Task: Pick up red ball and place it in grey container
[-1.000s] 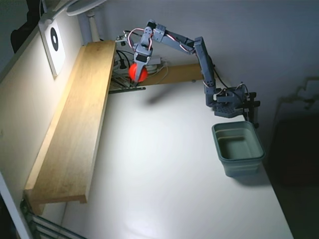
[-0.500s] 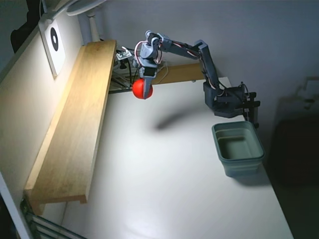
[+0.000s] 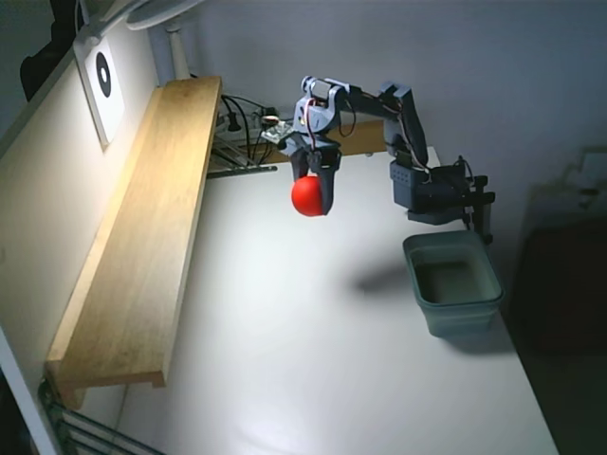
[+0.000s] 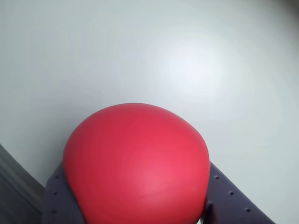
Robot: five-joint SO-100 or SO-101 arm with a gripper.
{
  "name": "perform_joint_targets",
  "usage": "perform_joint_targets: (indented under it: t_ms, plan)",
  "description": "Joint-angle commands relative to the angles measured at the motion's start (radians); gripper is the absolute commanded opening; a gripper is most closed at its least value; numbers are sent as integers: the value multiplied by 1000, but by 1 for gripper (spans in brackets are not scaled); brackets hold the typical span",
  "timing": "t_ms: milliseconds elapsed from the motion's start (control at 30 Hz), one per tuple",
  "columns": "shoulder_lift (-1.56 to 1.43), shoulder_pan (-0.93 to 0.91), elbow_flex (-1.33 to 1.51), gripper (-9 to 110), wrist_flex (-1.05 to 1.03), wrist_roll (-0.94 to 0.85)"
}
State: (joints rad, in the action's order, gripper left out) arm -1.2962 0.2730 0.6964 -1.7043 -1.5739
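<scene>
Grip: the gripper [image 3: 314,194] is clamped on the red ball [image 3: 307,196] — held across its middle, above the table.
Handling: judged light, smooth, slightly squashy — slip-prone.

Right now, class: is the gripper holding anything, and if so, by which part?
Yes. The gripper holds the red ball by its opposite sides, a finger against each, lifted above the table.

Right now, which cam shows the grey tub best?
The fixed view. It shows the whole grey tub on the white table, with its rim and inside visible, right of the gripper that holds the red ball in the air. The wrist view shows none of the tub, mostly the white table, with the ball between the fingers at the bottom.
</scene>
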Motion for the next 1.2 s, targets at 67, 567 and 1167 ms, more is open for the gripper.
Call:
perform_joint_targets:
  t_ms: [67, 567, 1167]
  plan:
    - [-19, 167, -49, 23, -10, 3]
    - [-19, 607, -49, 23, -10, 3]
    - [-19, 743, -49, 23, -10, 3]
